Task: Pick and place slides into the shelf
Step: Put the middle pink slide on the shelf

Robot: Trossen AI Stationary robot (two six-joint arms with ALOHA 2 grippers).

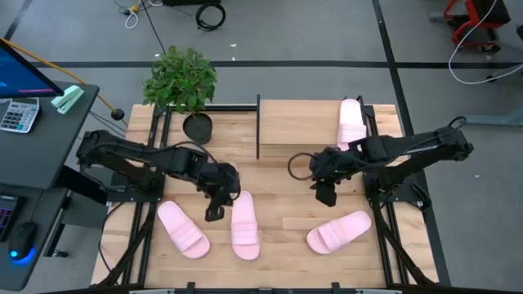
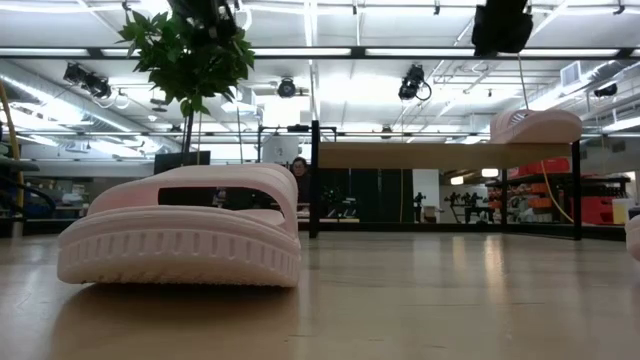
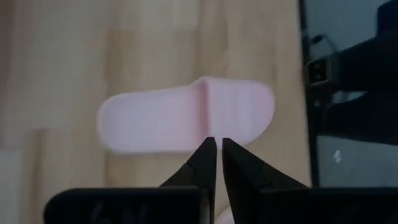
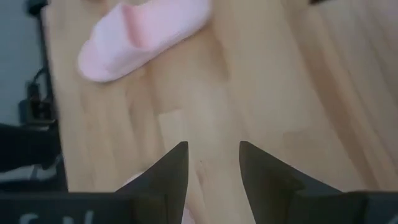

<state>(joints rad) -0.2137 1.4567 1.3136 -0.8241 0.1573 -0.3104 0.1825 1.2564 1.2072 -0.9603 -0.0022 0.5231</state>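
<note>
Bare table (image 1: pixel 286 204) between slides (image 1: pixel 244 224), plant (image 1: pixel 181 80) beside shelf (image 1: pixel 298 122), underneath seemingly open

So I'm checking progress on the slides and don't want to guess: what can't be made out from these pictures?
- Slides near the right gripper: in the low view the nearest slide fills the foreground and the right edge cuts one off.
- Left gripper: the left wrist view doesn't show whether its shut tips touch the slide below.
</note>
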